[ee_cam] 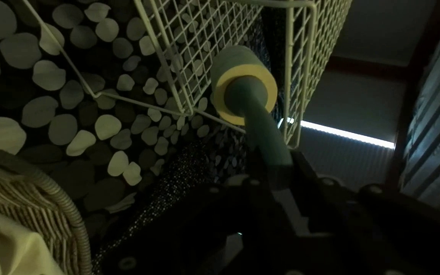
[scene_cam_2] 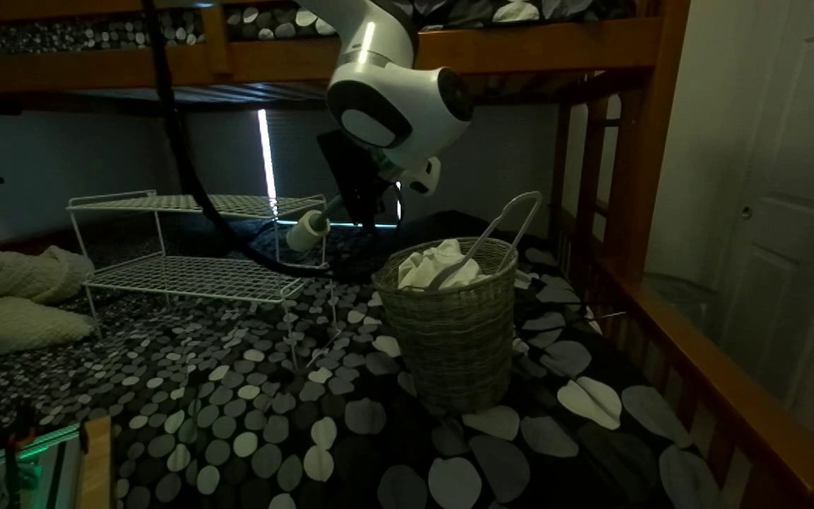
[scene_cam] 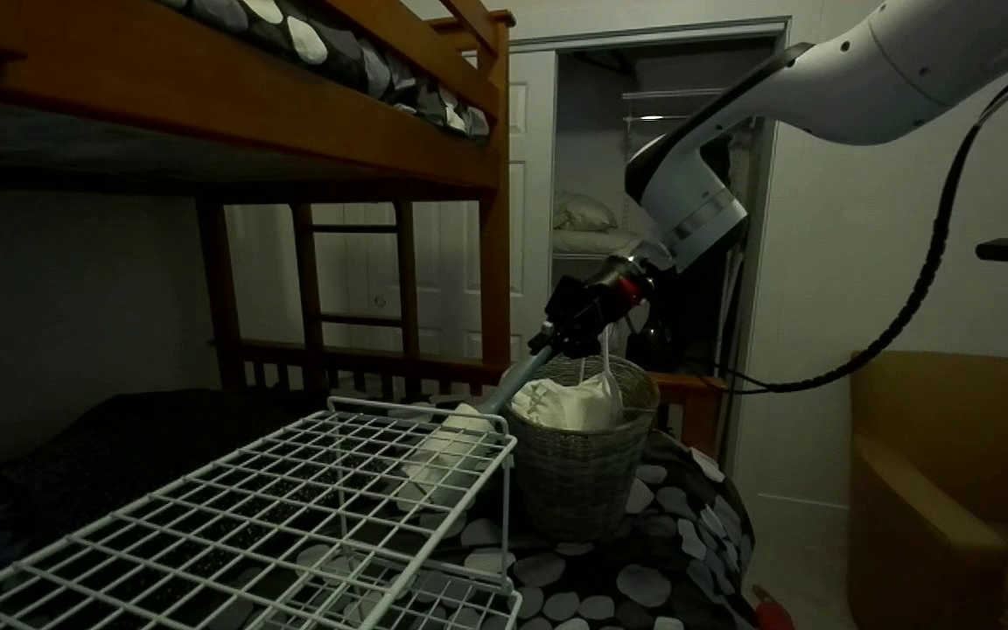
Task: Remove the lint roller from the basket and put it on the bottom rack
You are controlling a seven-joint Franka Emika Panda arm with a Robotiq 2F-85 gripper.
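This is a bedroom in a home. In an exterior view a wooden bunk bed [scene_cam: 206,92] looms at ten o'clock, an open closet [scene_cam: 591,149] with what look like pillows [scene_cam: 585,213] inside stands at one, and a mustard armchair [scene_cam: 924,499] at four. In an exterior view a spotted bedspread [scene_cam_2: 244,444] spreads at seven o'clock, a fleecy cloth [scene_cam_2: 18,322] lies bunched at nine, and a panelled white door [scene_cam_2: 799,219] stands at three.

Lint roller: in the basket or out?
Out: in the wrist view, the gripper holds the lint roller by its handle, apart from the basket.
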